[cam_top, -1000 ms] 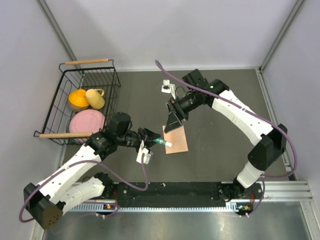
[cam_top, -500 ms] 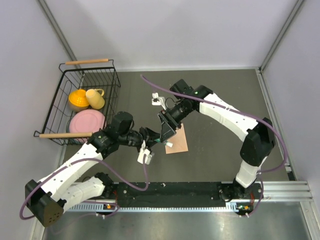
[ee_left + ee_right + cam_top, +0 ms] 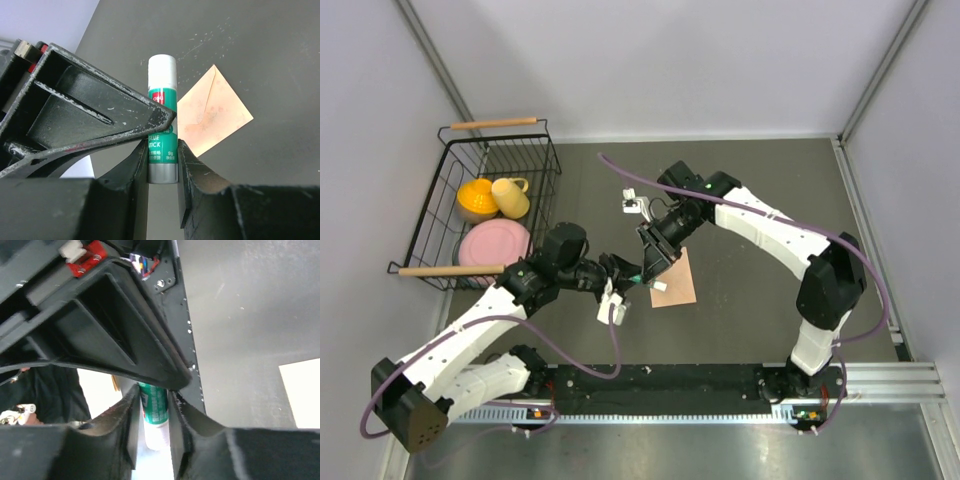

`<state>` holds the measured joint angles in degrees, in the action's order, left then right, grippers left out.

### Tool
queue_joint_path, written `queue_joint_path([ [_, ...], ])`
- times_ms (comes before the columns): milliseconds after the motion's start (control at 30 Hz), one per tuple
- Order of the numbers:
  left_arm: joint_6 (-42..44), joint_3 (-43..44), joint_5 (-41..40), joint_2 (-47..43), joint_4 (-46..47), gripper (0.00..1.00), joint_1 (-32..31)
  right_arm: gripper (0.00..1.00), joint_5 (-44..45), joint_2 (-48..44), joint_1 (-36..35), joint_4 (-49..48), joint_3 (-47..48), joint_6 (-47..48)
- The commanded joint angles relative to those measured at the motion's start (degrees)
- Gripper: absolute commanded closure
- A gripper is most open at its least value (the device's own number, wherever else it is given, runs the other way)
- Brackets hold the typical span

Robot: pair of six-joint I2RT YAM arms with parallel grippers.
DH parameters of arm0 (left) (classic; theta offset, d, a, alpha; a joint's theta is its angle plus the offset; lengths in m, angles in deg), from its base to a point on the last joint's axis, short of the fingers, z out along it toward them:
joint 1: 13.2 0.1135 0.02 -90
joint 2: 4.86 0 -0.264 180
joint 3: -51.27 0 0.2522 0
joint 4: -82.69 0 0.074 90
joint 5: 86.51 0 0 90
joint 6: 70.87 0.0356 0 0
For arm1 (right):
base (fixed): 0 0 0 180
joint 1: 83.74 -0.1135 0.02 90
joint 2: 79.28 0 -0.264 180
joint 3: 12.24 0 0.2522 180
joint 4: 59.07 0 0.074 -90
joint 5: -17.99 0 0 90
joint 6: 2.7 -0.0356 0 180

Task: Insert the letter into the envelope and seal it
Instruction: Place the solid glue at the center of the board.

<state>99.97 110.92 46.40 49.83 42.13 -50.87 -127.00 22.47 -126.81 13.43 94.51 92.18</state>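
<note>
The peach envelope (image 3: 678, 283) lies flat on the dark table, and it also shows behind the stick in the left wrist view as the envelope (image 3: 215, 117). My left gripper (image 3: 632, 279) is shut on the silver base of a green-and-white glue stick (image 3: 162, 120), which it holds above the envelope's left edge. My right gripper (image 3: 650, 268) reaches in from the back. Its jaws press on both sides of the glue stick (image 3: 154, 412) at its green middle, and the two grippers cross each other there. The letter does not show in any view.
A black wire basket (image 3: 450, 215) stands at the left with a pink plate (image 3: 492, 243), a yellow cup (image 3: 510, 196) and an orange bowl (image 3: 475, 198) inside. Grey walls close the table at the back and on both sides.
My right arm swung left and down to the left gripper, and its jaws closed on the glue stick's green middle. The left gripper kept its hold and its place.
</note>
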Motion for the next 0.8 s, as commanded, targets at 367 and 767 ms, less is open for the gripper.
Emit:
queue_joint_path([
  [367, -16.84, 1.22, 1.11, -2.75, 5.01, 0.24, 7.95, 1.00, 5.48, -2.00, 10.45, -1.79, 1.23, 0.57],
  [767, -57.70, 10.36, 1.37, 7.34, 8.61, 0.14, 20.09, 1.00, 42.75, 0.28, 23.56, -23.39, -12.64, -1.63],
])
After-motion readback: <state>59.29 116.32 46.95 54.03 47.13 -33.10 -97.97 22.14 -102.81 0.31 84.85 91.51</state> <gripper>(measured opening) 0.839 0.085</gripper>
